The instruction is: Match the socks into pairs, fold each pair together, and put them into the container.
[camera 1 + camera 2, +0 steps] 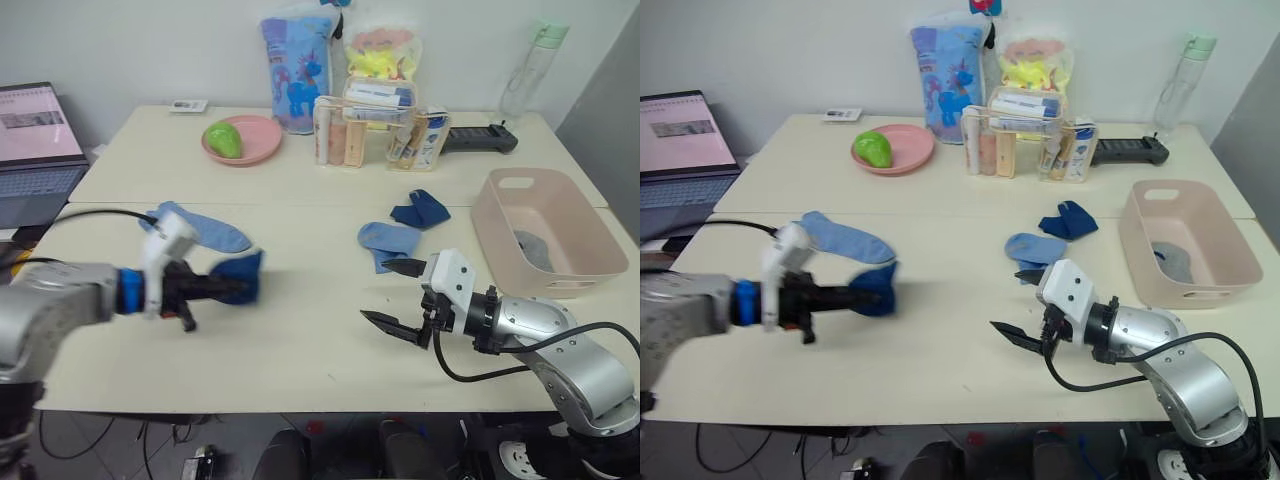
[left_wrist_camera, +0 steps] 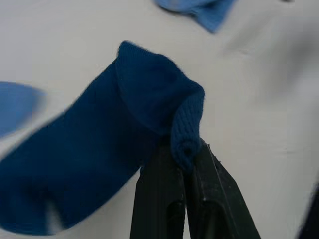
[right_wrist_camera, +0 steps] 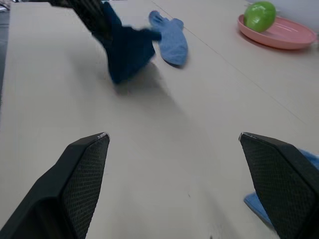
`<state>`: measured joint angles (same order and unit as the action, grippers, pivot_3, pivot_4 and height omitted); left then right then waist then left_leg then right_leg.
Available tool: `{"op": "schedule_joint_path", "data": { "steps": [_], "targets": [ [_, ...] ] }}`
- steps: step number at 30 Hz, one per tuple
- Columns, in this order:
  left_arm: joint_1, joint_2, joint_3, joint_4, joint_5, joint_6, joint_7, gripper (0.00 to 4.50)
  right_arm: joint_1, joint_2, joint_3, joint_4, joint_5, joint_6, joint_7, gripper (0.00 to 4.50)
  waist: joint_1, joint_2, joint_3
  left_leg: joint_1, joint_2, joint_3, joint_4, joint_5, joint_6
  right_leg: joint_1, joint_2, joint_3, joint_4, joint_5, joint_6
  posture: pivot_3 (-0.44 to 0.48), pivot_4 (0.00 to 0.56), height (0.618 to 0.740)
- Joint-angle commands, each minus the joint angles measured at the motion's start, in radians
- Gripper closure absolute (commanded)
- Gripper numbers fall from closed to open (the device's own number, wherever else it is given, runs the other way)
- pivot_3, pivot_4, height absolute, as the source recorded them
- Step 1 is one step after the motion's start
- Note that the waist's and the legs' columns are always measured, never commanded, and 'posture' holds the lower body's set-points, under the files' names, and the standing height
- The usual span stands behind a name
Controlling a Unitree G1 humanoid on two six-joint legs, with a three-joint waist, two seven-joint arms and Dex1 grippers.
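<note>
The left gripper [image 1: 232, 289] is clamped on a navy sock [image 1: 243, 277] by its cuff, lifting it off the table [image 1: 300, 350], probably to carry it toward its mate [image 1: 420, 209]. The right gripper [image 1: 397, 293] hangs spread wide near a light blue sock [image 1: 388, 240]; a grey sock lies in the container [image 1: 590, 240].

Ribbed knit navy sock [image 2: 124, 149], matt beige table [image 1: 300, 340]
</note>
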<state>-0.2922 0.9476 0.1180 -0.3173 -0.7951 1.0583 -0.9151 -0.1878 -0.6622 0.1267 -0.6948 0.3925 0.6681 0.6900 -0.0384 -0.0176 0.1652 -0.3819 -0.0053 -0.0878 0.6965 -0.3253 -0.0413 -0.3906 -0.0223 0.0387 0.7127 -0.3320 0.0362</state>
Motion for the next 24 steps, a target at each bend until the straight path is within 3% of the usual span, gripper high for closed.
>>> {"op": "schedule_joint_path", "data": {
  "steps": [1,10,13,17,21,24],
  "targets": [
    [-0.037,-0.131,-0.098,-0.086,-0.054,0.056,0.069,4.48,0.052,-0.067,-0.071,-0.048,-0.015,0.012,0.002,0.00,0.007,0.002,-0.001,0.000,0.000,0.000,0.000,0.000,0.000,0.000,0.000,0.000,0.000,0.000,0.000,0.000,0.150,0.703],
    [-0.222,-0.489,-0.311,0.074,0.097,0.045,0.271,4.48,0.140,-0.132,-0.150,-0.084,0.001,0.029,0.006,0.00,0.010,0.000,-0.002,0.000,-0.002,0.000,0.002,0.000,0.000,0.002,-0.001,0.000,0.000,0.000,0.000,0.000,0.150,0.703],
    [-0.251,-0.508,-0.365,0.090,0.157,-0.007,0.252,3.85,0.166,-0.145,-0.161,-0.078,-0.012,0.020,0.011,0.00,0.005,0.000,-0.002,0.001,-0.002,0.001,0.001,0.000,0.000,0.002,0.000,0.002,-0.001,0.000,0.000,0.000,0.150,0.703],
    [-0.294,-0.544,-0.337,0.068,0.126,-0.003,0.226,2.54,0.191,-0.163,-0.170,-0.071,-0.028,-0.005,0.015,0.00,0.010,0.000,-0.002,0.001,-0.002,0.001,0.002,0.000,0.000,0.002,0.000,0.001,0.000,0.000,0.000,0.000,0.150,0.703],
    [-0.314,-0.437,-0.265,0.023,0.123,-0.080,0.117,1.27,0.239,-0.190,-0.205,-0.065,-0.031,-0.037,0.045,0.00,0.006,0.000,-0.002,0.001,-0.002,0.001,0.001,0.001,-0.002,0.002,0.000,0.001,0.000,0.000,0.000,0.000,0.150,0.703],
    [-0.258,-0.297,-0.241,0.013,0.195,-0.268,-0.030,0.29,0.250,-0.196,-0.209,-0.058,-0.040,-0.057,0.048,0.00,0.004,0.000,-0.002,0.002,-0.001,0.002,0.001,0.002,-0.003,0.002,0.000,0.002,0.000,0.000,0.000,0.000,0.150,0.703]
  ]
}}
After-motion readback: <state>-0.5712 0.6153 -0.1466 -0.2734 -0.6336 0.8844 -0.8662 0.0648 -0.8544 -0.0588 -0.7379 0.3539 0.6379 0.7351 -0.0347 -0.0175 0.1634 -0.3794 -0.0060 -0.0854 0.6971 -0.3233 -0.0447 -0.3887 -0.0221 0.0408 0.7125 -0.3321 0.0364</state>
